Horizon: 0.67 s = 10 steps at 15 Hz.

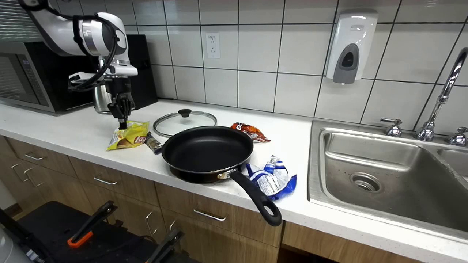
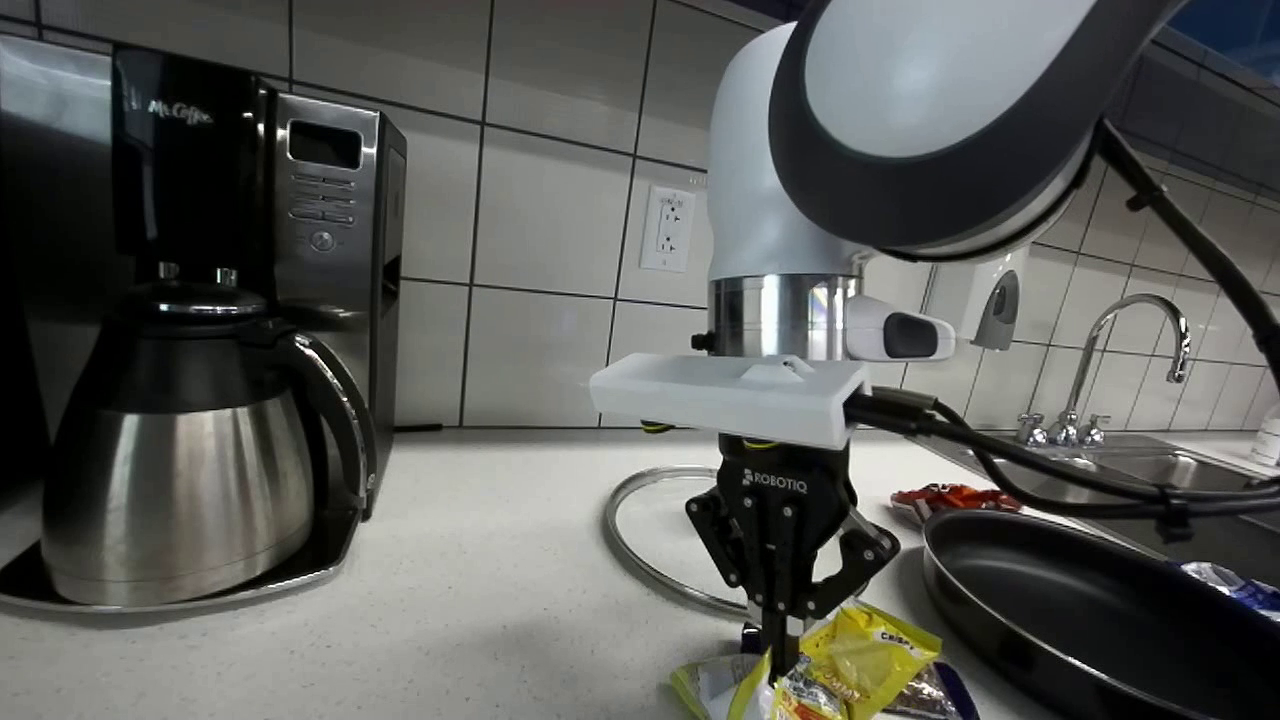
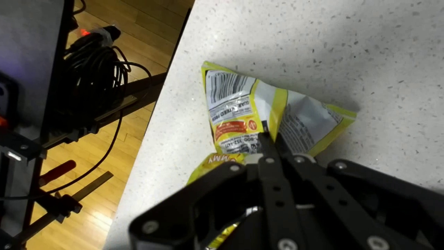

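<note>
The fingers (image 2: pixel 781 645) are grasping a pinched fold of the yellow chip bag (image 3: pixel 232 111), which is lying on the bench (image 1: pixel 55 126) near its front edge (image 1: pixel 109 163). In the wrist view, a strip of pale surface is showing between bag and edge, and in an exterior view a wider stretch is running from the bag to the coffee maker (image 2: pixel 325 260). On the bag's other side, things are crowding closer: a dark wrapper (image 1: pixel 153 142) is resting just beside it, the black pan (image 1: pixel 208 149) is standing beyond, and the glass lid (image 1: pixel 197 122) is lying behind the pan. The pan's handle (image 1: pixel 257 195) is crossing the line of the front edge, and a blue bag (image 1: pixel 274 179) is sitting beside it, between pan and sink (image 1: pixel 316 168).
</note>
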Tool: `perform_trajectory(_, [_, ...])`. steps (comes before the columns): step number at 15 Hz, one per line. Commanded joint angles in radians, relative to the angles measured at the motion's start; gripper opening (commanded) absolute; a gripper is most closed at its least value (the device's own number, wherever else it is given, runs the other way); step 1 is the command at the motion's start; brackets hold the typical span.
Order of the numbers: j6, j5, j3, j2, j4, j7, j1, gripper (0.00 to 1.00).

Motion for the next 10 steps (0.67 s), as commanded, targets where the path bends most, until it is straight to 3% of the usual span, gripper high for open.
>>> perform_trajectory(1, [-0.035, 0.008, 0.011, -0.004, 0.027, 0.012, -0.006, 0.0])
perform_trajectory(10, [-0.035, -0.004, 0.029, -0.096, 0.03, 0.006, -0.003, 0.0])
